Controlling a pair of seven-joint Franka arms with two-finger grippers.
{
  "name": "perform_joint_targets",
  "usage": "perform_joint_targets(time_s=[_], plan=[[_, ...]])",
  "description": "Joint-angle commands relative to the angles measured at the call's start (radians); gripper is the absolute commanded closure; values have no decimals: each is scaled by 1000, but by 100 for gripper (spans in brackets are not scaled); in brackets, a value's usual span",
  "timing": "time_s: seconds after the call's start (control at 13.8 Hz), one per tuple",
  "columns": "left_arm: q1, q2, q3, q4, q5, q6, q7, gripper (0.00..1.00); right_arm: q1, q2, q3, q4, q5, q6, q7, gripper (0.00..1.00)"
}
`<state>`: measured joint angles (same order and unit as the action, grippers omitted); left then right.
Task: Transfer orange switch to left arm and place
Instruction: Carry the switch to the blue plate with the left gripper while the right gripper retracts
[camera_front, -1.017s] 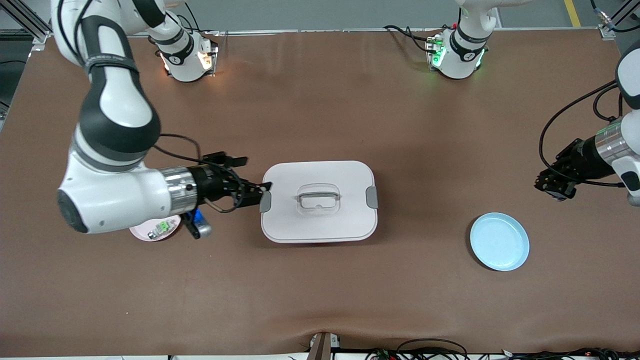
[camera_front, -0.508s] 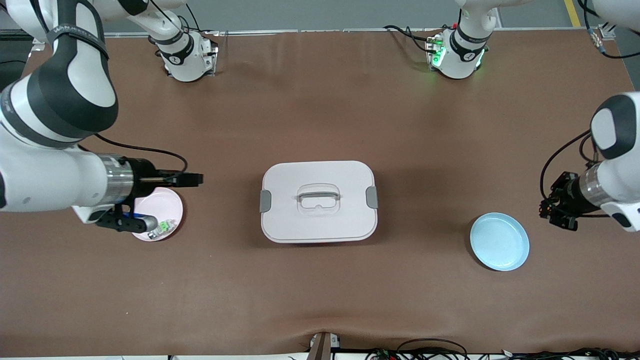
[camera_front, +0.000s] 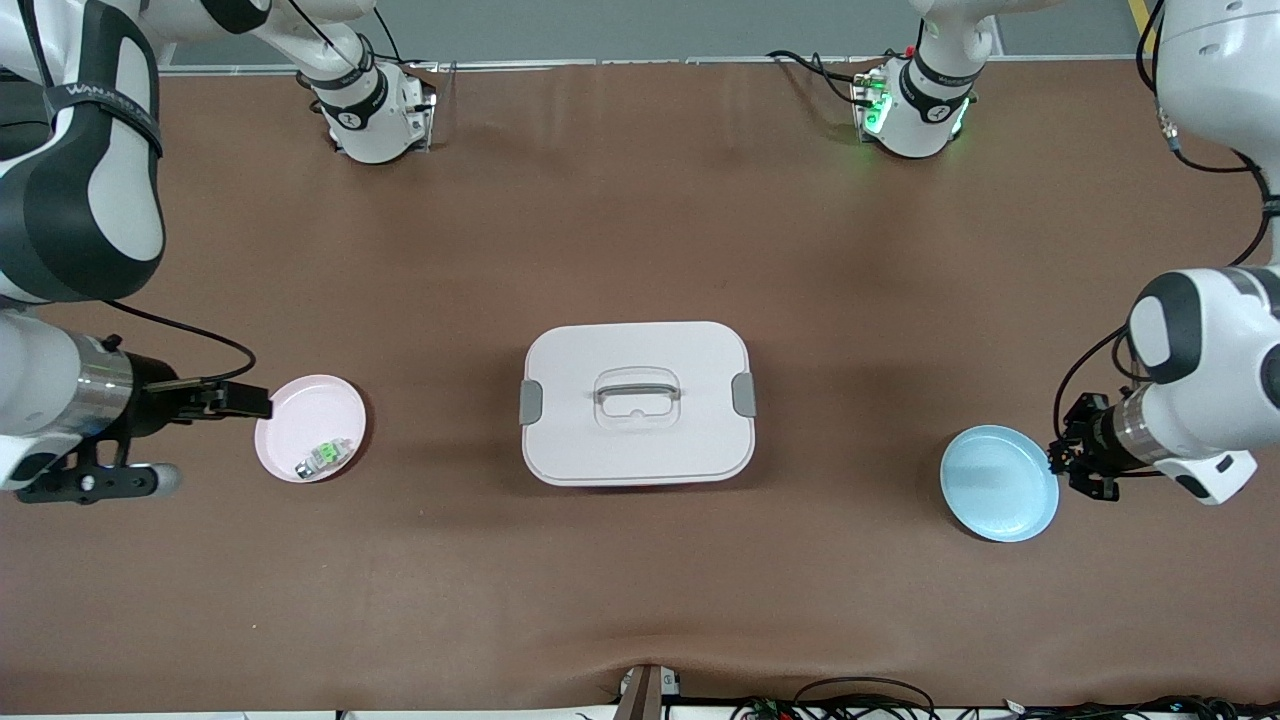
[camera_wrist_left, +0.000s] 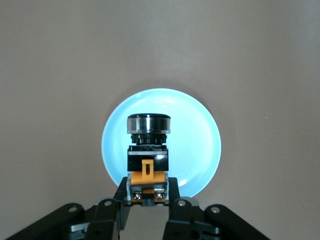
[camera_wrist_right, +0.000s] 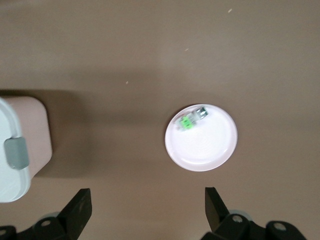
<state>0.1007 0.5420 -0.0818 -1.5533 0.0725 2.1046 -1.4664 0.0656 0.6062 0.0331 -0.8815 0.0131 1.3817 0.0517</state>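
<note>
The orange switch (camera_wrist_left: 148, 160) is shown only in the left wrist view, where it is pinched at its orange-and-black base between the fingers of the left tool (camera_wrist_left: 148, 207) and is seen against the blue plate (camera_wrist_left: 161, 142) lying on the brown table (camera_wrist_left: 60, 60); its dark round collar points away from the tool. In the front view the same left tool (camera_front: 1078, 466) is seen just beside the rim of the blue plate (camera_front: 998, 483) at the left arm's end of the table (camera_front: 640, 220), but the switch itself cannot be made out there, being hidden by the tool. The right wrist view shows the right tool (camera_wrist_right: 145, 212) with its fingers spread wide apart and nothing between them, held over bare table, with the pink plate (camera_wrist_right: 201, 138) and a small green-and-silver part (camera_wrist_right: 191, 119) resting on it near the rim; one latched end of the white box (camera_wrist_right: 20, 150) is also caught in that view. In the front view the right tool (camera_front: 215, 398) is seen by the edge of the pink plate (camera_front: 310, 428) at the right arm's end of the table, and the green-and-silver part (camera_front: 324, 457) lies in the plate on the side nearer the front camera. The white box (camera_front: 637, 402), lid on and grey latches at both ends, sits in the middle of the table between the two plates, well apart from both tools.
</note>
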Motion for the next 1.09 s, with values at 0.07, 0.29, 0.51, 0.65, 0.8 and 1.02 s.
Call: perform_joint_targets(time_s=[0.07, 0.29, 0.51, 0.65, 0.8, 1.02], plan=[[-27, 82, -3, 19, 24, 81, -74, 100, -27, -46, 7, -16, -38, 26, -4, 0], [-32, 133, -4, 21, 24, 114, -74, 100, -47, -55, 4, -16, -53, 22, -6, 0], [-32, 168, -3, 21, 29, 123, -71, 100, -93, -59, 7, -17, -45, 16, -6, 0], [-32, 185, -3, 19, 35, 138, -71, 100, -102, -63, 8, -24, -42, 13, -7, 0], [-32, 205, -3, 19, 73, 138, -69, 100, -104, -63, 8, -28, -51, 13, 6, 0], [-30, 223, -4, 21, 93, 138, -69, 100, -122, -66, 5, -28, -47, -4, 7, 0]])
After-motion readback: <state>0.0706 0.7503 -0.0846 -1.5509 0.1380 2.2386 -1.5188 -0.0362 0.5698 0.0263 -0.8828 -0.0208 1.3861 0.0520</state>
